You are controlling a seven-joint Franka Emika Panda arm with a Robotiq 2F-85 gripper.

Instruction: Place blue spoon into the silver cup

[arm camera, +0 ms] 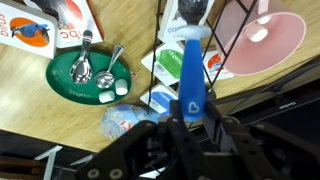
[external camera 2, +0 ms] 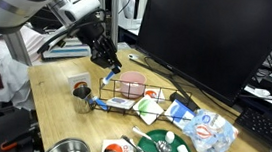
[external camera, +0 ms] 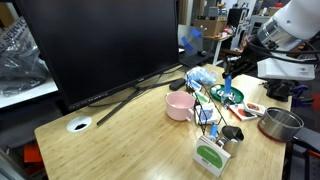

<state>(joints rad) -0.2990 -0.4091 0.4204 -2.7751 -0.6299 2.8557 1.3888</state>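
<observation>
Wooden desk [external camera: 120,140] is cluttered below me, and my gripper [arm camera: 190,122] is clamped on the blue spoon [arm camera: 190,70], holding it in the air. I'd centre its bowl over the silver cup [external camera 2: 80,103], clear of the pink mug [external camera: 180,104], then lower it before letting go.

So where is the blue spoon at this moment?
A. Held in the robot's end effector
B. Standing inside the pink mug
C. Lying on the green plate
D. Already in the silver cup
A: in the wrist view the blue spoon sticks straight out from between the fingers of the end effector, which is shut on its handle.
</observation>
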